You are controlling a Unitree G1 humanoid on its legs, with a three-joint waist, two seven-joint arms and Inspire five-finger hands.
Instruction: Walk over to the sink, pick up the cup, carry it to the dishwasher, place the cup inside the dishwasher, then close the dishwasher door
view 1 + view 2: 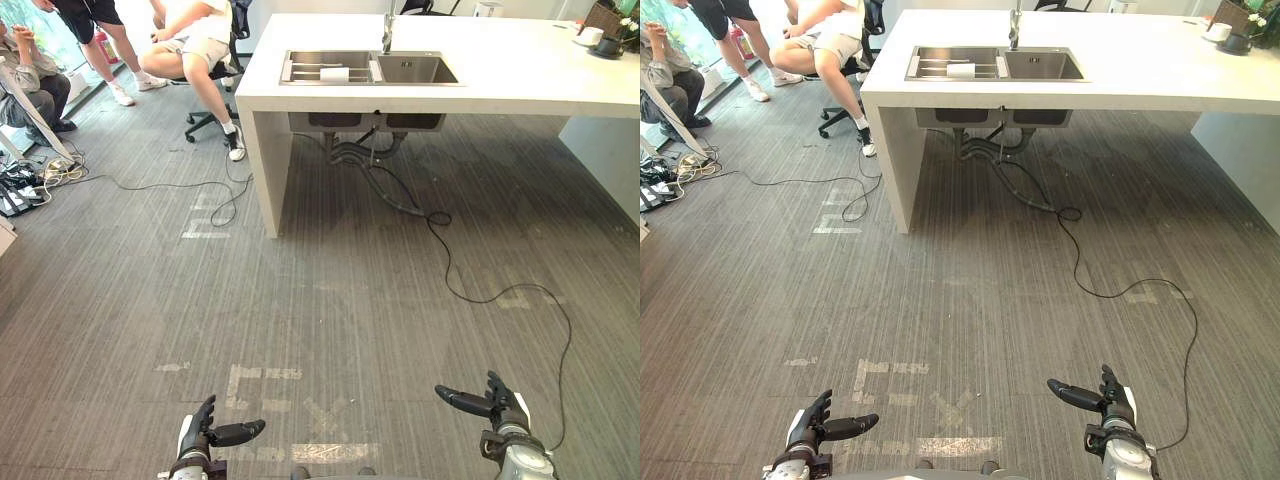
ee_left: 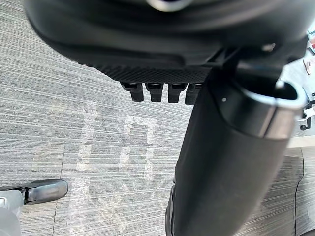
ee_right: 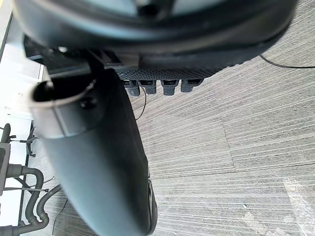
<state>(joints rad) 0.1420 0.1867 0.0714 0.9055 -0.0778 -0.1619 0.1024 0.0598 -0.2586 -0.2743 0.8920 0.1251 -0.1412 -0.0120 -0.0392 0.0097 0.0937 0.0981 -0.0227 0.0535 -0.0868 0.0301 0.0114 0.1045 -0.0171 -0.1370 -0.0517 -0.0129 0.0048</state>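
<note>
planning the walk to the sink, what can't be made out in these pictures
White object in the sink, left basin: too small in the eye views to call a cup.
People: cut off by the left eye view's top edge.
Items on the counter, far corner: too small to name.

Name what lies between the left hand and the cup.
In the left eye view, from the left hand: carpeted floor with worn tape marks, then the white counter's front edge before the cup in the sink.
</note>
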